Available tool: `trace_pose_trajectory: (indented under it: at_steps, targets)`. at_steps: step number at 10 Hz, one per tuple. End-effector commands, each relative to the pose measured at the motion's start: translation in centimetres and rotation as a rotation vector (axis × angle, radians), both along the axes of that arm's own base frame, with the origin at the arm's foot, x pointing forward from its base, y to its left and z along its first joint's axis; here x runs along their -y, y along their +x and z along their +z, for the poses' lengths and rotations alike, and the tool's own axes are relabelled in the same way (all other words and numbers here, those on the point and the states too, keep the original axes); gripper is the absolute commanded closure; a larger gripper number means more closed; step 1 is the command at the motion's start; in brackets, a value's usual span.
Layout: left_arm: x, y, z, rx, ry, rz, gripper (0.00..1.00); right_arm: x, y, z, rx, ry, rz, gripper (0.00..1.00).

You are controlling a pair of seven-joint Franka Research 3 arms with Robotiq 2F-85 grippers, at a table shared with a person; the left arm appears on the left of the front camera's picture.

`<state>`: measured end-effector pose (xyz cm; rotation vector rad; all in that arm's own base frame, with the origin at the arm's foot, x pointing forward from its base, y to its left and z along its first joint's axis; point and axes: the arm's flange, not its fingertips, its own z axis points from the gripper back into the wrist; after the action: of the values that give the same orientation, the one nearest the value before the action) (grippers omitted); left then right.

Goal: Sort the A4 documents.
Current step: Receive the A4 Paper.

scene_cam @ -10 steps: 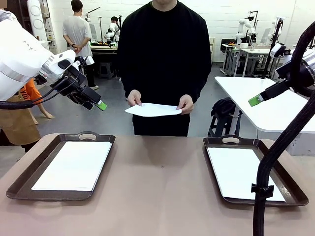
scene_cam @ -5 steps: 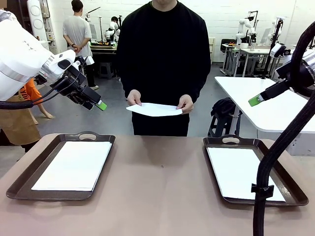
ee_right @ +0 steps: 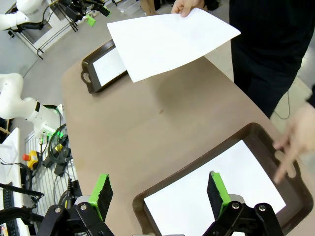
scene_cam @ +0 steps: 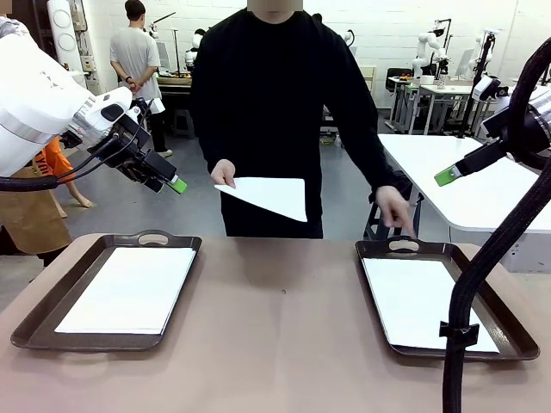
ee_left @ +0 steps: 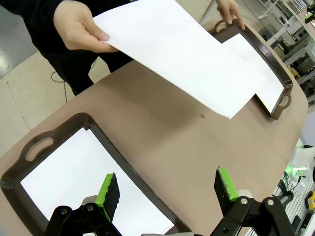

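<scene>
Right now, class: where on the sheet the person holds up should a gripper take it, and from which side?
Probably the free corner of the sheet, farthest from the holding hand. It hangs in the air, unsupported, so open jaws could close over that edge from the robot's side.

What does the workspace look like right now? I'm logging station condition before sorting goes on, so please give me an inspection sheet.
Surface: brown table, bare between the trays.
Job's things: white sheets lie in the left tray and the right tray; the person's hand holds one sheet above the far edge; their other hand reaches to the right tray's handle.
Clutter: nothing seen.
Grippers: left gripper and right gripper open, empty, raised.
Cables: black hose hangs over the right tray.
Surroundings: other tables, people behind.
</scene>
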<state>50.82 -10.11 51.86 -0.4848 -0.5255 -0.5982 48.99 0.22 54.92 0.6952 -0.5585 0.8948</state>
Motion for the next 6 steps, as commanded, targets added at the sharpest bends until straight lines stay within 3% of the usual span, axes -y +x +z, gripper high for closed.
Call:
trace_pose_trajectory:
  at_steps: [1,6]
  targets:
    - [-0.08,0.01,0.06,0.007,0.000,0.006,0.00,-0.13,-0.01,0.04,0.001,0.003,0.001,0.00]
    - [-0.08,0.01,0.06,0.007,0.000,0.006,0.00,-0.13,-0.01,0.04,0.001,0.003,0.001,0.00]
